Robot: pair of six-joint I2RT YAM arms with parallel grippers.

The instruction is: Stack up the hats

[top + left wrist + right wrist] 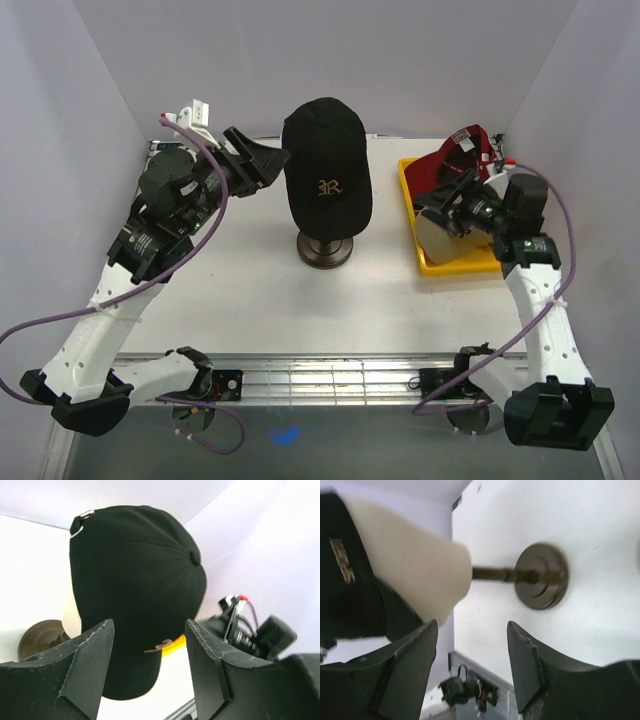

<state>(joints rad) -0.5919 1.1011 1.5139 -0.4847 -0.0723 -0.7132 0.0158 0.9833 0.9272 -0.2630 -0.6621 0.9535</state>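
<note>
Black hat [325,165] sat on the mannequin head [415,565], centre of the surface [240,290], the left tool [150,630] wide open and empty beside its crown. Farther right, the red hat [455,160] lay in the yellow tray [408,175], nearest the right tool [470,630], which we saw open and empty.

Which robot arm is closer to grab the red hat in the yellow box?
The right one. The right gripper hangs open over the yellow plastic bin, beside the red fabric baseball cap. The left gripper is open too, but it is across the table by the black fabric cap with a gold "R".
</note>
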